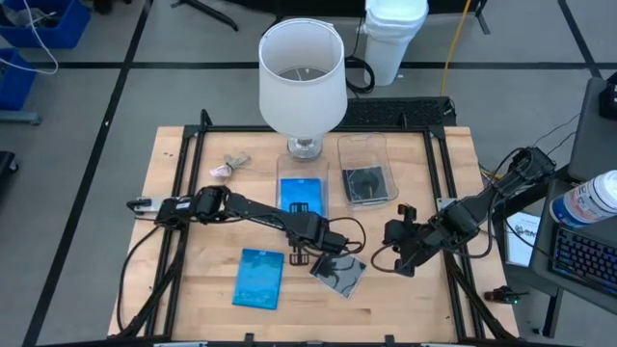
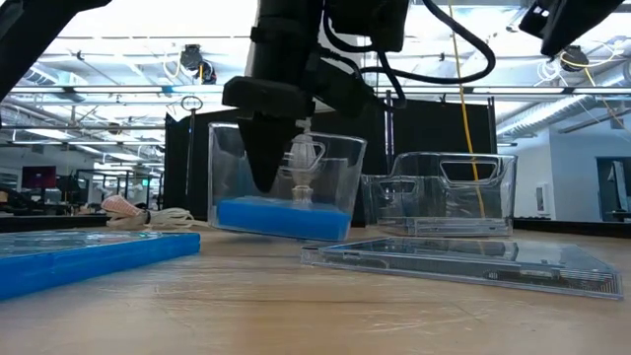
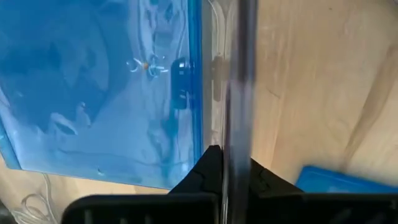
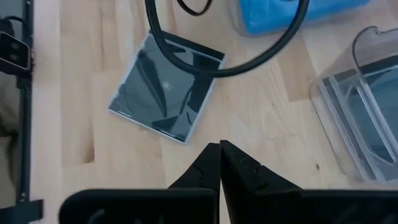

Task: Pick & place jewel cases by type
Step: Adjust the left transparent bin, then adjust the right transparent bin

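Left jaws pinch tub (image 3: 239,74) wall | right jaws closed, idle

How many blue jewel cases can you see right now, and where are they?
2. One blue case lies flat on the table's near-left area; another blue case sits inside the left clear tub. More could be stacked beneath it, hidden.

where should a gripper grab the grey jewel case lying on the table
The grey jewel case lies flat and skewed on the table, so come straight down and pinch two opposite thin edges, turning the wrist to match its skew. The dark cable crossing above one corner probably favours the other end.
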Controlling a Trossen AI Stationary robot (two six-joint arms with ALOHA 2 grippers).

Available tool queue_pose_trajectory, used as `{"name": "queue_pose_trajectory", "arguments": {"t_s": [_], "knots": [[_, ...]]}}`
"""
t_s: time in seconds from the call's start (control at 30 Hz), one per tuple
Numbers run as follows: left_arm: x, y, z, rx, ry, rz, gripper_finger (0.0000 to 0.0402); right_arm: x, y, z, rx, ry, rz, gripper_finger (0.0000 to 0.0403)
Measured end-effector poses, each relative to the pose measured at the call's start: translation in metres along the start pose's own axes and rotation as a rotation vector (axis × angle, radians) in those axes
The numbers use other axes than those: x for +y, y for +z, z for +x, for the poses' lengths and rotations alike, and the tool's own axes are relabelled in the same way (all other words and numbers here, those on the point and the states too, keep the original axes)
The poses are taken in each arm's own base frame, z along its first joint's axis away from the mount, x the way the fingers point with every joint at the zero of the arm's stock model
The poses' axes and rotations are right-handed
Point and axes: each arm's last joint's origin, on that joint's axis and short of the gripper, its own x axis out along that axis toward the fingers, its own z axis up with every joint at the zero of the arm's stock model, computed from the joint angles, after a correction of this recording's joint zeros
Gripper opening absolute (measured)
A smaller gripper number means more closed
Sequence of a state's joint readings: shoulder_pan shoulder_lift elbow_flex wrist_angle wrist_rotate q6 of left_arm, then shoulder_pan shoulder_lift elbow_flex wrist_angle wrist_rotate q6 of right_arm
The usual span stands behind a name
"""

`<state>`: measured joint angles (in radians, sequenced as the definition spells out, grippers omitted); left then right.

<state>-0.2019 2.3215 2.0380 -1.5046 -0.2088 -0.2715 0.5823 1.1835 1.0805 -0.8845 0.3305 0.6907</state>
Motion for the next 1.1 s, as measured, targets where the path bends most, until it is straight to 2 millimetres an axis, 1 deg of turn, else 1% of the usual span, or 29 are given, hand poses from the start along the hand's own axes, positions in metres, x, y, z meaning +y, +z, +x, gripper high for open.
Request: {"name": "queue_pose_trajectory", "arguments": {"t_s": [0.07, 0.27, 0.4, 0.47, 0.6, 0.67, 0.73, 0.83, 0.9, 0.97, 1.03, 1.07, 1.1], "knots": [[0.001, 0.0, 0.0, 0.002, -0.004, 0.003, 0.0021, 0.001, 0.001, 0.0, -0.007, 0.006, 0.003, 0.0], [0.001, 0.0, 0.0, -0.002, -0.003, 0.0, 0.009, 0.002, 0.002, 0.0, -0.008, 0.027, 0.008, 0.0], [0.001, 0.0, -0.001, -0.002, 0.013, -0.004, 0.0126, 0.003, 0.003, 0.0, -0.024, 0.046, -0.011, 0.0], [0.003, -0.002, -0.004, 0.01, 0.026, -0.008, 0.014, 0.004, 0.004, 0.0, -0.032, 0.052, -0.02, 0.0], [0.002, -0.005, -0.02, -0.016, 0.03, -0.005, 0.0159, 0.004, 0.004, 0.0, -0.033, 0.052, -0.03, 0.0], [-0.002, -0.009, -0.034, -0.06, 0.012, 0.02, 0.0163, 0.004, 0.004, 0.0, -0.034, 0.052, -0.035, 0.0], [-0.003, -0.018, -0.055, -0.122, -0.004, 0.053, 0.0165, 0.004, 0.004, 0.0, -0.04, 0.046, -0.059, 0.0], [-0.005, -0.042, -0.089, -0.218, -0.01, 0.124, 0.0159, 0.004, 0.005, 0.0, -0.058, 0.023, -0.09, 0.0], [-0.001, -0.067, -0.117, -0.3, -0.008, 0.149, 0.0146, 0.004, 0.005, 0.0, -0.057, 0.021, -0.092, 0.0], [0.005, -0.1, -0.146, -0.402, -0.012, 0.137, 0.0124, 0.004, 0.006, 0.002, -0.064, 0.008, -0.092, 0.0], [0.012, -0.137, -0.168, -0.525, -0.011, 0.11, 0.0095, 0.004, 0.006, 0.003, -0.062, -0.002, -0.093, 0.0], [0.015, -0.155, -0.175, -0.592, -0.004, 0.094, 0.0078, 0.005, 0.006, 0.004, -0.061, -0.005, -0.094, 0.0], [0.017, -0.172, -0.177, -0.661, -0.003, 0.081, 0.006, 0.005, 0.006, 0.005, -0.063, -0.014, -0.099, 0.0]]}}
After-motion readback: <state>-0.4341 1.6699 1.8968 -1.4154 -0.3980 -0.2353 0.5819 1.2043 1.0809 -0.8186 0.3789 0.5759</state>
